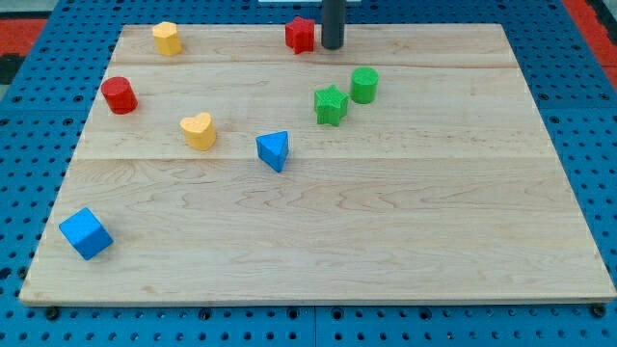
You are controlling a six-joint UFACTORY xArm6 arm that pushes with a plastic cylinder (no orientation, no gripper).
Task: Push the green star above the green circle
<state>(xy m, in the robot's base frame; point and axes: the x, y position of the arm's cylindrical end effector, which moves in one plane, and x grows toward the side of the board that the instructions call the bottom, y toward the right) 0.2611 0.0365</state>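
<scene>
While my tip point(333, 45) sits at counter point(386, 241) top edge beside red star point(301, 35), green star point(331, 104) touches green circle point(364, 85), lower-left. End effector in view; can't tell state.

My tip point(333, 46) sitting at bench point(434, 241) top edge, red star point(301, 35) crowding its left. Green star point(331, 105) touching green circle point(364, 85), leaving no gap between. Blue triangle point(274, 150) standing lower left of pair. Right side and bottom lying open.
</scene>
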